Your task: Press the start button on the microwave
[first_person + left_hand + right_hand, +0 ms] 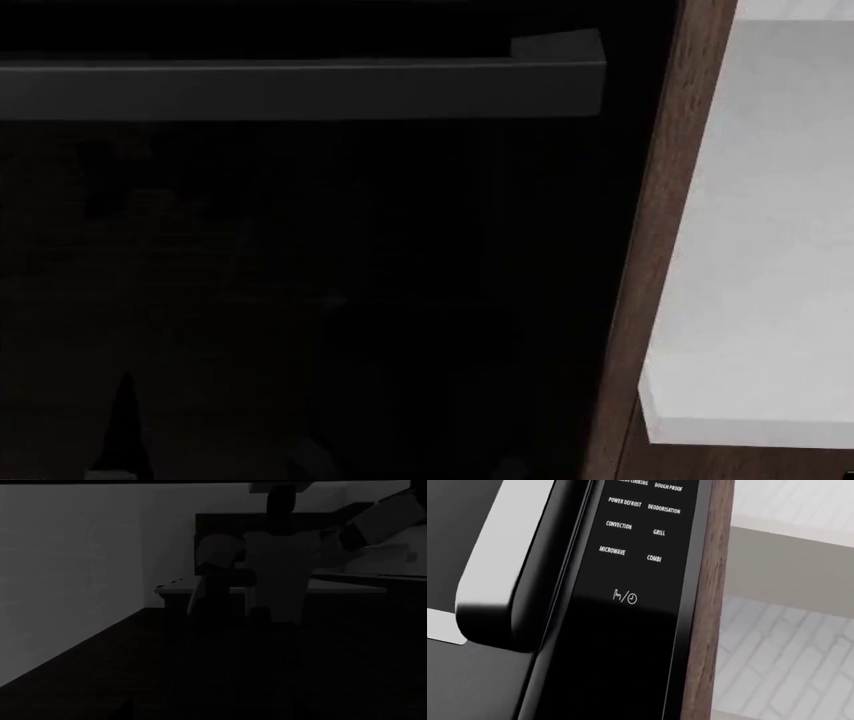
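In the right wrist view a glossy black control panel (pixel 627 555) fills the middle, with white labels such as MICROWAVE, COMBI, GRILL and CONVECTION and a hand-and-clock icon (pixel 625 597). A thick bar handle (pixel 514 580) runs beside it, and a brown wood strip (pixel 710 605) borders its other side. I cannot tell whether this panel belongs to the microwave, and no glass door window or round feet show. The head view shows the large black appliance front (pixel 334 300) with its long dark-grey bar handle (pixel 294 88). Only the left gripper's fingertips show, faintly, at the bottom edge of the left wrist view.
A brown wood cabinet edge (pixel 654 250) and a white counter (pixel 774 250) stand right of the black front. The left wrist view is very dark: my own torso (pixel 273 575), my raised right arm (pixel 380 522), a grey wall (pixel 67 570) and dark floor (pixel 133 670).
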Robot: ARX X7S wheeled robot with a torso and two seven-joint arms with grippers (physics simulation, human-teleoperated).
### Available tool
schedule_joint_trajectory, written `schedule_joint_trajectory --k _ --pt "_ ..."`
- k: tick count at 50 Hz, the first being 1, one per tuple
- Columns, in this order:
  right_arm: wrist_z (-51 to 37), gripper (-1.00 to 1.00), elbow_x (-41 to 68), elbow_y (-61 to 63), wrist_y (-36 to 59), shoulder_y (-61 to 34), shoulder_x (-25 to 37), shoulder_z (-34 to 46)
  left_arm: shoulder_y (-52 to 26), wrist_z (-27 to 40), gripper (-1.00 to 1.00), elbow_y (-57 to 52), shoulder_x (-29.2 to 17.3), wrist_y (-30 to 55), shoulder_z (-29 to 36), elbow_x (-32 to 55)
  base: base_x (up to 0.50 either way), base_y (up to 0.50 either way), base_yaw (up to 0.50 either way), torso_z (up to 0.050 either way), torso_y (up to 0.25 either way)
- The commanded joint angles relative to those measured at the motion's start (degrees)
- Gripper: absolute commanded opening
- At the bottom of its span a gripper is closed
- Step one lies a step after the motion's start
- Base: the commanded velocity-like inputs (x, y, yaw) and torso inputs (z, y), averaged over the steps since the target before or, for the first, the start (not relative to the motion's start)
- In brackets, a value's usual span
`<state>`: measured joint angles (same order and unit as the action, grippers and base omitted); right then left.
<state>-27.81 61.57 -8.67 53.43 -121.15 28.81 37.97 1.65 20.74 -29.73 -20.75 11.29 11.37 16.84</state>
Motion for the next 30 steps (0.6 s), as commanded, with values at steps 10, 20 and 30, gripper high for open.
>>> schedule_joint_trajectory --k 10,20,30 --pt "5.83 -1.00 -4.78 -5.94 -2.84 -0.64 -3.33 1.03 0.02 -0.54 1.00 0.10 0.81 -0.31 -1.07 -1.12 0.00 0.00 0.00 0.000 0.000" --pt "7.47 -1.00 -5.81 -8.45 -3.96 -0.55 -4.70 1.85 0.23 -0.35 1.00 0.72 0.72 -0.80 -1.16 -1.06 0.00 0.00 0.00 0.000 0.000" --pt "9.40 -1.00 -7.94 -12.15 -5.59 -0.93 -5.76 3.16 0.01 -0.46 1.00 1.52 0.69 -1.30 -0.99 -1.03 0.00 0.00 0.00 0.000 0.000"
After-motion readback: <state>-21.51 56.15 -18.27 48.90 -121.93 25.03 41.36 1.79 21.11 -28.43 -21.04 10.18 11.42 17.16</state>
